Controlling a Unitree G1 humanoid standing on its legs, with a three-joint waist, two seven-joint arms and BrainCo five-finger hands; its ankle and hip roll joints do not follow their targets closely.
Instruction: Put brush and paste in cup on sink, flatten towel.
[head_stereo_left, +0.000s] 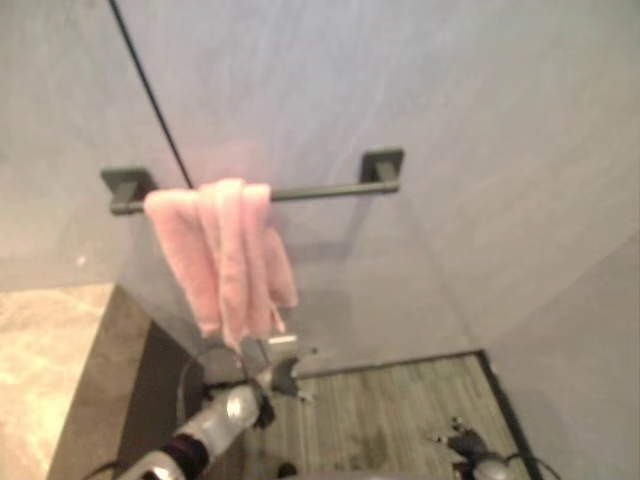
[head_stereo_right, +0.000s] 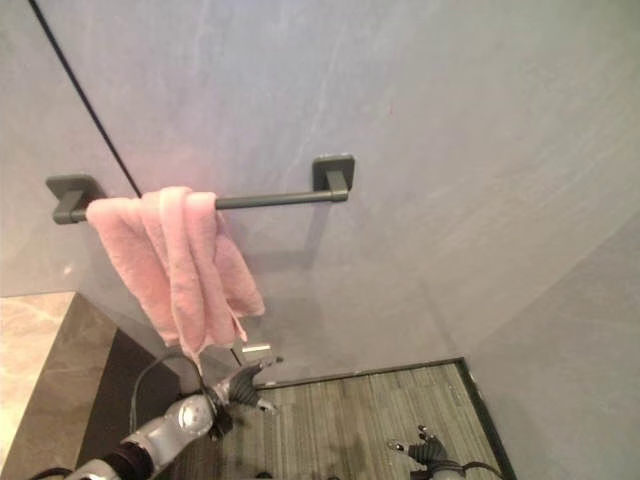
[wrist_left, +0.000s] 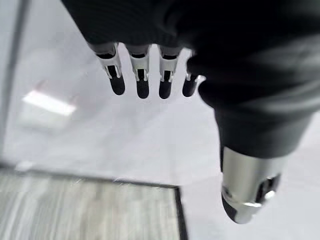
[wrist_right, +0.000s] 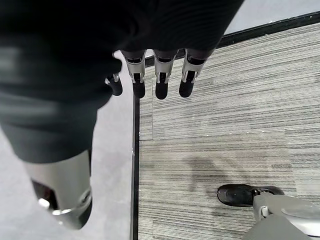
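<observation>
A pink towel (head_stereo_left: 225, 255) hangs bunched in folds over the left part of a dark wall-mounted towel bar (head_stereo_left: 320, 189). My left hand (head_stereo_left: 280, 377) is raised just below the towel's lower edge, apart from it, fingers straight and holding nothing; its fingers (wrist_left: 142, 75) point at the grey wall. My right hand (head_stereo_right: 425, 448) hangs low at the bottom right, open and empty, fingers (wrist_right: 160, 75) relaxed above the striped floor.
A beige stone counter (head_stereo_left: 45, 370) with a dark edge stands at the lower left. A grey wall (head_stereo_left: 480, 150) rises behind the bar, with a side wall at the right. Striped grey floor (head_stereo_left: 400, 410) lies below, bordered by a dark baseboard.
</observation>
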